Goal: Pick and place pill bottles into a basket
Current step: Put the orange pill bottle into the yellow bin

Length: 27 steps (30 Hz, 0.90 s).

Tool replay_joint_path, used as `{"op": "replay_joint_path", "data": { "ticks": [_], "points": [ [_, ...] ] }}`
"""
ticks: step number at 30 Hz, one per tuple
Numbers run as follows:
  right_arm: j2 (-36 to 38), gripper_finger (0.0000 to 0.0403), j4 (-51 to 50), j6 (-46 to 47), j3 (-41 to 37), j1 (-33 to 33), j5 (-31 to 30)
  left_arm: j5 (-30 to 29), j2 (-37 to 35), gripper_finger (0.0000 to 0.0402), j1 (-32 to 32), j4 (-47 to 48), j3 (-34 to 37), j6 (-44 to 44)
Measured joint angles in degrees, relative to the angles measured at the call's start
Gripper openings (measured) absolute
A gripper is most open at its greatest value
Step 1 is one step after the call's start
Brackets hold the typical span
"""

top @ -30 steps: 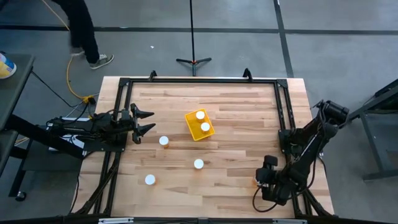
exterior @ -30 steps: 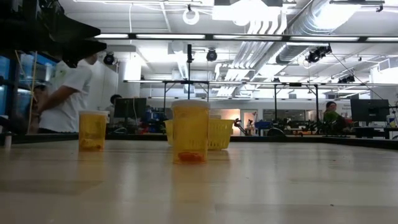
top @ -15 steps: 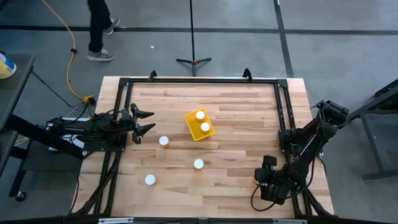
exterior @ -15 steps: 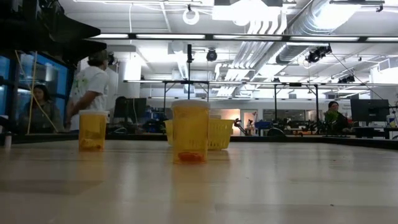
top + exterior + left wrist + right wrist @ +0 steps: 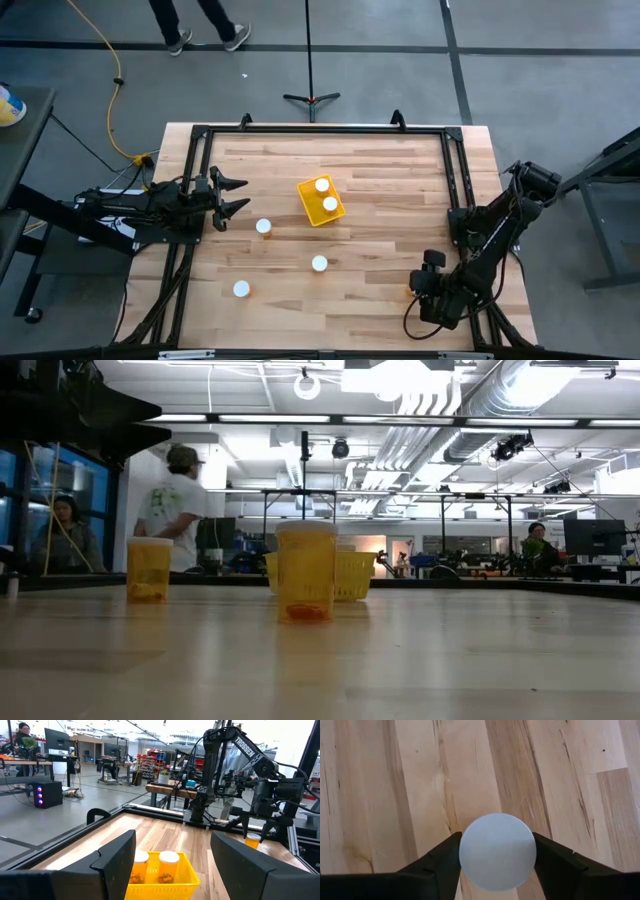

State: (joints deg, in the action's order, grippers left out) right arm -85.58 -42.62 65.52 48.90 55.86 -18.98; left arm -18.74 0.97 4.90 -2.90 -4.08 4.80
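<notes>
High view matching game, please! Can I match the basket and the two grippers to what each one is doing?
1. basket
2. left gripper
3. right gripper

a. around one pill bottle, near the table's right front corner
b. has two pill bottles inside
c. open and empty, at the table's left edge

Pairs: 1-b, 2-c, 3-a.

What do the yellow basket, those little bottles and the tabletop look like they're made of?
The basket looks like moulded plastic: bright, uniform yellow with thin slotted walls. The bottles seem to be translucent orange-tinted plastic, since light passes through the body; the cap between the right claw's fingers is matte white, probably plastic as well. The tabletop looks like wood, with planks and visible grain, smoothly finished.
</notes>
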Motion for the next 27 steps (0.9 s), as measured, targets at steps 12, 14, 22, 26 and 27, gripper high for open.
{"op": "replay_joint_path", "data": {
  "ticks": [12, 14, 22, 26, 27],
  "points": [
    [0.02, 0.0206, -1.37, -1.52, 0.00, -1.92, -1.38, 0.00, 0.00, 0.0292, -0.01, 0.00, 0.00, 0.00],
    [0.02, 0.0206, -1.47, -3.76, 0.05, -3.29, -2.63, 0.00, 0.00, 0.0292, -0.01, -0.01, 0.00, 0.00],
    [0.04, 0.0205, -3.03, -16.02, 4.07, -11.38, -4.98, 0.00, 0.00, 0.0292, -0.01, 0.00, 0.00, 0.02],
    [0.04, 0.0205, -3.01, -23.84, 6.89, -16.80, -4.68, 0.00, 0.00, 0.0292, 0.00, 0.00, 0.00, 0.02],
    [0.04, 0.0205, -3.00, -25.72, 7.63, -18.12, -4.37, 0.00, 0.00, 0.0292, -0.01, 0.00, 0.00, 0.08]
  ]
}}
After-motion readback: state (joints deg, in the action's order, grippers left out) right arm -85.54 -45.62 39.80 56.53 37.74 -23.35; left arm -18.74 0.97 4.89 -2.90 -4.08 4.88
